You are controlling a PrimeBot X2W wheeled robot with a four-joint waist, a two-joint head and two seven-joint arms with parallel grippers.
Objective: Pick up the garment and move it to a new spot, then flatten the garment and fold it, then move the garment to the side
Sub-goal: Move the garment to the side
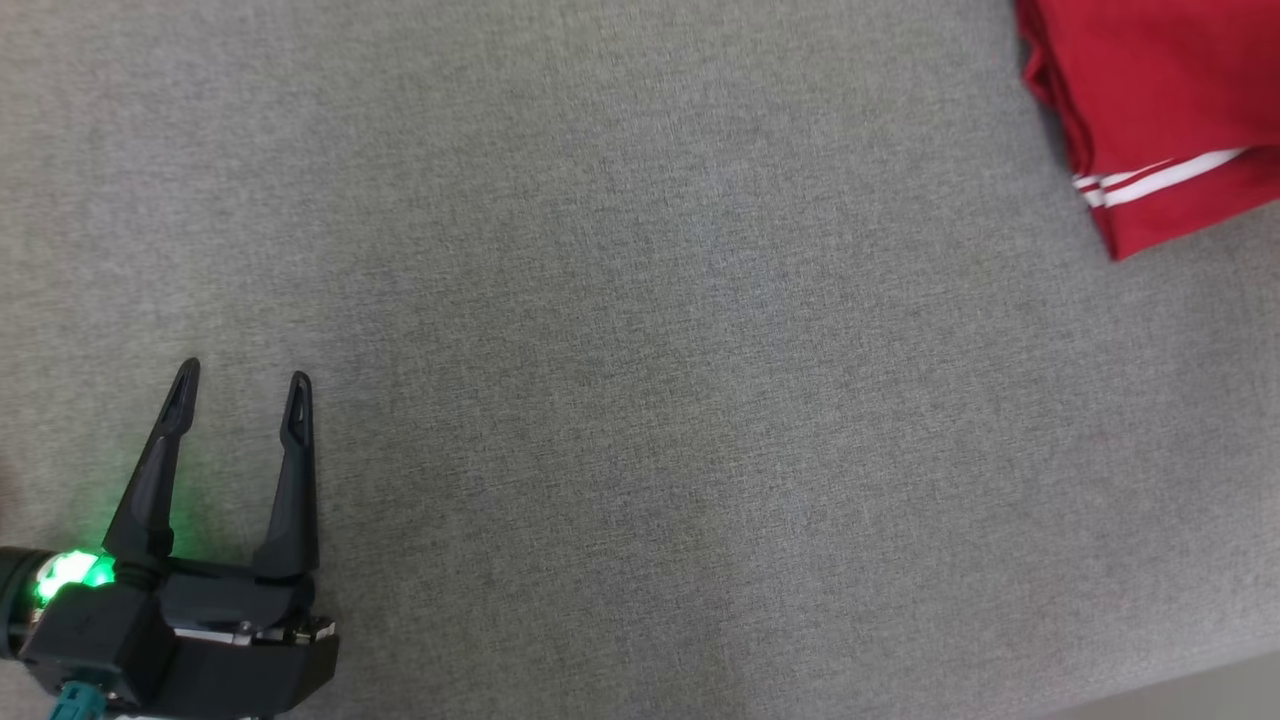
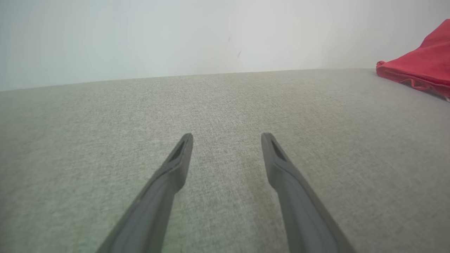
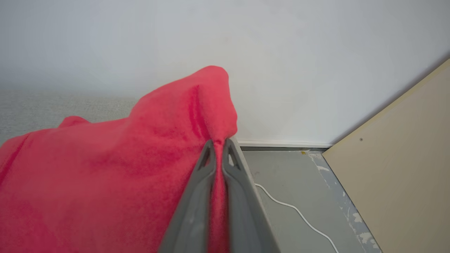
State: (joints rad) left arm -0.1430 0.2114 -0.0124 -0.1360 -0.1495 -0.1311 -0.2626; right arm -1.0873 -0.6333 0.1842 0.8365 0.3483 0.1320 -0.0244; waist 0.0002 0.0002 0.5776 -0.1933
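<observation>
Garment: a red garment (image 1: 1160, 100) with white stripes (image 1: 1165, 178) lies in folded layers at the far right of the grey cloth-covered counter (image 1: 640, 400), partly out of the head view.
Right end effector: the right end effector (image 3: 219, 141) is clenched on a raised ridge of the red cloth, with fabric pinched between its two fingers.
Left end effector: the left end effector (image 1: 244, 373) is released, fingers spread with nothing between them, low over bare counter and well apart from the garment.
Likely step: the fold looks done, so this is probably the move to the side.
Edge: in the right wrist view the pinch sits right at the counter's rim, with the floor (image 3: 288, 168) and a white cable (image 3: 291, 207) below.
Risk, overshoot: pulling further the same way could carry the cloth past the rim and drop it.
Risk, unfolding: the grip holds one small ridge, so a drag may peel the top layer and spoil the fold.
Risk, release: cloth bunched between the fingers might snag as they part and lift with them.
</observation>
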